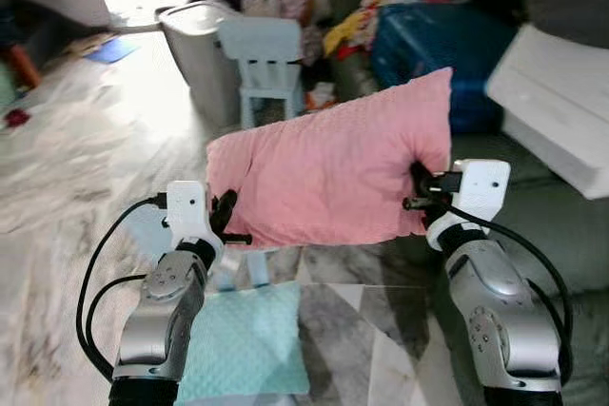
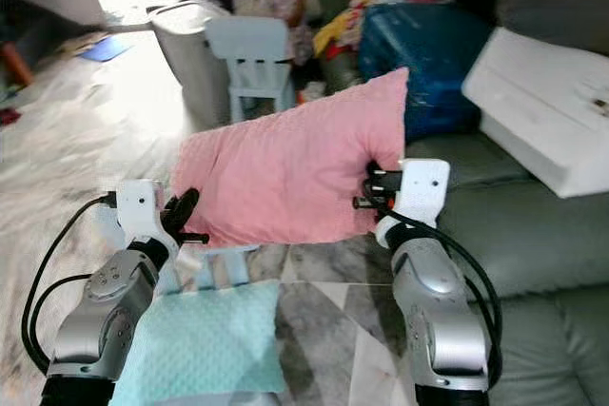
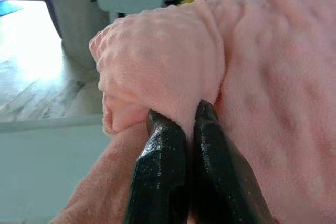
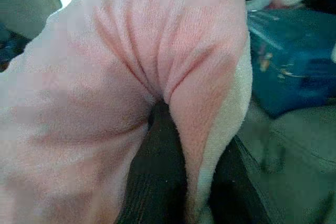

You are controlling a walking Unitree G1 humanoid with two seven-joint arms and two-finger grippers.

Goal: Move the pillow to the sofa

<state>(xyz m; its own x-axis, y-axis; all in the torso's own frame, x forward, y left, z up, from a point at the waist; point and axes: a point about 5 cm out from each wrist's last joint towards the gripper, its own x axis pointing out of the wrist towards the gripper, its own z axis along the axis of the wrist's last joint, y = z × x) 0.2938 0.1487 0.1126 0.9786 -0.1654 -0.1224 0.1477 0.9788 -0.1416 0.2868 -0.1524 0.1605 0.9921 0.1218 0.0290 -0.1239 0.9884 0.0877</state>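
Note:
A pink pillow hangs in the air in front of me, held between both arms. My left gripper is shut on the pillow's left edge; in the left wrist view the black fingers pinch a fold of pink fabric. At the pillow's right edge, my right gripper is shut on it, with fabric bunched around its fingers. The grey-green sofa lies to the right, its seat close beside the pillow's right end.
A light teal pillow lies on a small pale blue chair below my arms. A white box rests on the sofa. Behind the pillow stand a pale blue child's chair, a grey bin, a blue suitcase and piled clothes.

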